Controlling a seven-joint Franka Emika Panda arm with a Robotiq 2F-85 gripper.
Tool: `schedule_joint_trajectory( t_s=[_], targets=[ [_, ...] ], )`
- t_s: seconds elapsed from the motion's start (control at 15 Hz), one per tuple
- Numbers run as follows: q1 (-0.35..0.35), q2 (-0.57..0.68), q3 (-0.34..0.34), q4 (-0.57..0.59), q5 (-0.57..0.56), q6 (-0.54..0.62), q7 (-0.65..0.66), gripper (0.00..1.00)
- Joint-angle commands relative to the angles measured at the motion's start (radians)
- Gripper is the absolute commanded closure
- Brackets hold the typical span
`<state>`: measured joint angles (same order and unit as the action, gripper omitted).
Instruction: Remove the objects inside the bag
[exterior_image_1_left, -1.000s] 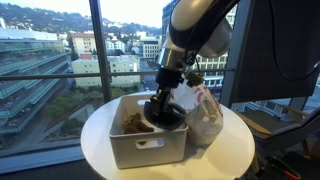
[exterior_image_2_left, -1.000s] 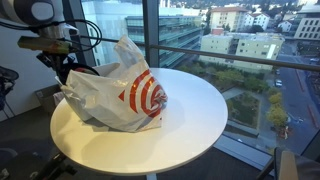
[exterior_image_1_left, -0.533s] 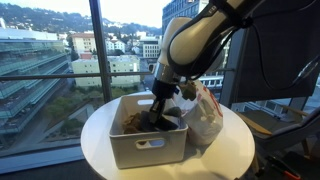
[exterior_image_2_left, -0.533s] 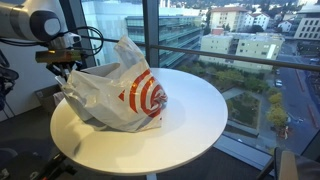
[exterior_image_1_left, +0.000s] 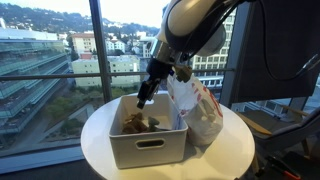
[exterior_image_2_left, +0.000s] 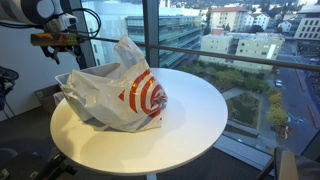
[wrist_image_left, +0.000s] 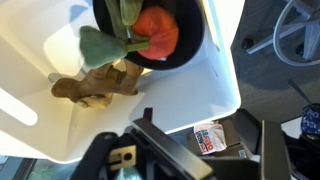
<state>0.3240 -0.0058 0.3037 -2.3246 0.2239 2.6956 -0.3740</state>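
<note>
Gripper (exterior_image_1_left: 143, 98) hangs over the bin (exterior_image_1_left: 150, 150). In the wrist view the jaws stand apart with nothing between them.

Brown item (wrist_image_left: 95, 85) and dark bowl (wrist_image_left: 188, 45) lie in the bin. Bag (exterior_image_1_left: 198, 110) stands against the bin's side, on the table (exterior_image_1_left: 100, 135). Cannot tell what the bag still holds.

Risks on the next reach into the bag:
- The loose film may catch on a finger, so the bag lifts or tips with its contents.
- The sagging mouth hides the target, so the jaws may pinch plastic.
- A side push could slide the bag towards the table rim.
</note>
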Motion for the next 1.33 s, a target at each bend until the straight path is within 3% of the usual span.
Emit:
schedule_joint_trajectory(
  t_s=[0.0,0.47,0.87,1.27],
  targets=[
    [-0.027,-0.064,-0.02,-0.012,-0.081,0.069,0.111,0.0],
    [-0.149,-0.098,-0.109,-0.008,-0.216,0.09,0.396,0.0],
    [-0.267,-0.055,-0.136,-0.02,-0.448,-0.006,0.767,0.0],
    [-0.256,0.044,-0.172,0.012,-0.55,-0.108,0.909,0.0]
  ],
)
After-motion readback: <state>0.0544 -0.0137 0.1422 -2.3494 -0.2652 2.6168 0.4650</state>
